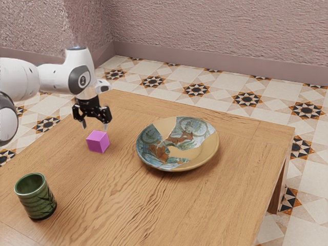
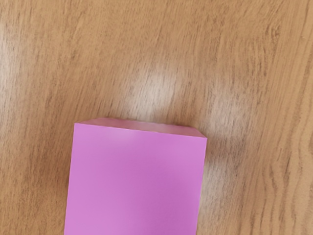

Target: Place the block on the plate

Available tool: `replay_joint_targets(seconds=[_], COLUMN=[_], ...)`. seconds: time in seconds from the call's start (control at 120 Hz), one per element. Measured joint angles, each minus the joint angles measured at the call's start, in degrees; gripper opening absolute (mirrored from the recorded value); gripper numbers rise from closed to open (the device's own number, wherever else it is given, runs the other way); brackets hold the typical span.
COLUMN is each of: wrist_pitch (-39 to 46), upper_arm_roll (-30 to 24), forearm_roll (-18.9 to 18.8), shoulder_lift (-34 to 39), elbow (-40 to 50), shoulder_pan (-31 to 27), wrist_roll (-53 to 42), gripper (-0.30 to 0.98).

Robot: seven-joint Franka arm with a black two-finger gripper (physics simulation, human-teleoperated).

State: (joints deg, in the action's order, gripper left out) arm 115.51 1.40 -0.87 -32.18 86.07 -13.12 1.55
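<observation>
block (image 1: 98, 142): plain magenta-pink cube, face up, resting flat on the worktop (image 1: 118, 205), apart from the plate, toward the exterior view's left | plate (image 1: 205, 154): round, shallow, tan with blue-green and rust-brown patterned patches, lying upright on the worktop, to the exterior view's right of the block

On the table (image 1: 138, 210) we see three things, each apart from the others. The cup (image 1: 36, 199) stands near, at the exterior view's left. Farther back and somewhat to the cup's right is the block (image 1: 97, 142). To the block's right, roughly level with it, lies the plate (image 1: 207, 154). Beyond the table's far edge we have floor (image 1: 197, 90), then the wall (image 1: 220, 33).
</observation>
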Motion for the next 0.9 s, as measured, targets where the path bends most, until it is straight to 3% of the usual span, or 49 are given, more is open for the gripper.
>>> replay_joint_targets(seconds=[0.9], wrist_pitch=[5.6], upper_arm_roll=[0.0], forearm_roll=[2.1], shoulder_lift=[-7.0], elbow=[0.1], shoulder_pan=[-1.5], wrist_roll=[-1.7], gripper=[0.68])
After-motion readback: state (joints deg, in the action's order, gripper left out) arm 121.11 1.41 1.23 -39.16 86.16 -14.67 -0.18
